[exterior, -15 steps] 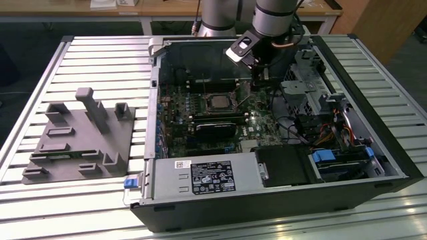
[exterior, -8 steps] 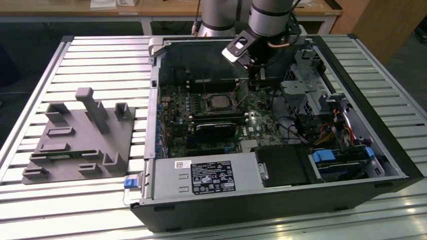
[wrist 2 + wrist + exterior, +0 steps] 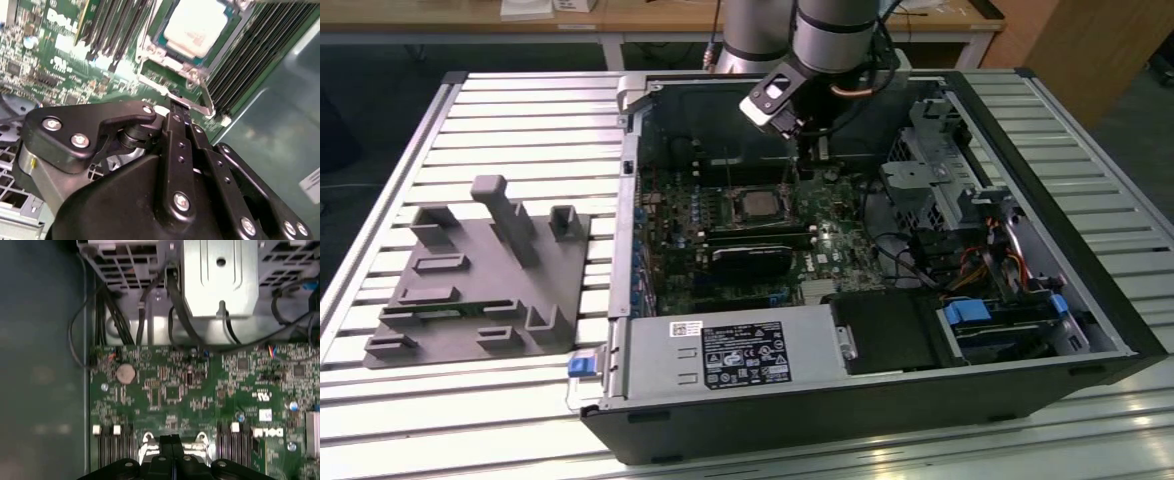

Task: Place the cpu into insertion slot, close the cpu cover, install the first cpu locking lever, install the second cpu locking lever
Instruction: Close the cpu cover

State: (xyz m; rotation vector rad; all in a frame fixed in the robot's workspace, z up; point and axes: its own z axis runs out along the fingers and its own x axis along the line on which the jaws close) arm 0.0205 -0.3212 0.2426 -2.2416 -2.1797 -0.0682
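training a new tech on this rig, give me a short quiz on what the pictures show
1. True or false: the pincer holds the cpu.
2. In the exterior view, where does the grey fixture stand? A) on that view's left of the computer case; B) on that view's right of it; C) inside it.
3. Fill in: the pincer is ____ (open or shut).

Key
1. False: the cpu lies down on the green board, apart from the pincer.
2. A
3. shut
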